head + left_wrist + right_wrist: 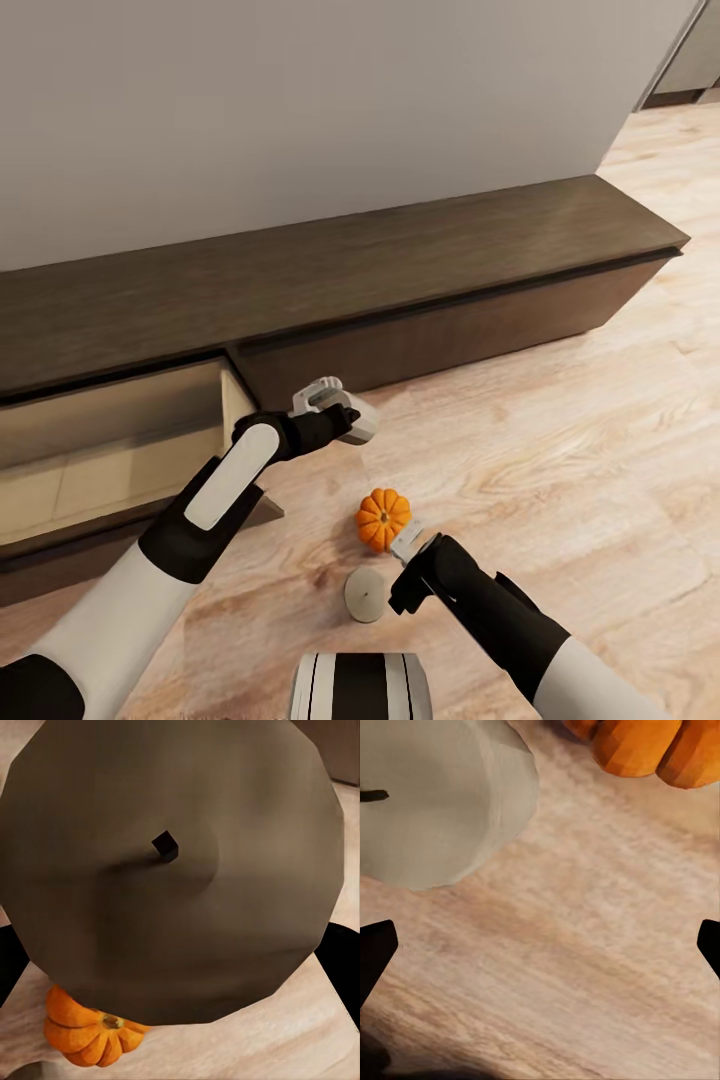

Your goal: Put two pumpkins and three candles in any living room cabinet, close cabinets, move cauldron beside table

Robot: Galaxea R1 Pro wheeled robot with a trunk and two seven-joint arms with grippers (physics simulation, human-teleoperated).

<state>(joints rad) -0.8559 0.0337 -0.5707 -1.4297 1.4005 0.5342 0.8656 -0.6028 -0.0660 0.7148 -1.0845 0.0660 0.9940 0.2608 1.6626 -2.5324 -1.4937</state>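
On the pale wood-plank floor nearest the robot stands a candle, with a pumpkin just beyond. The right gripper hangs over the planks beside them, jaws wide and empty. The left gripper grips a second candle. Farther off, the cabinet lines a plain grey wall, one beige-lined drawer pulled open.

You won't find any readable text, label, brand, number or sign in these pictures: the surfaces in view carry no markings.
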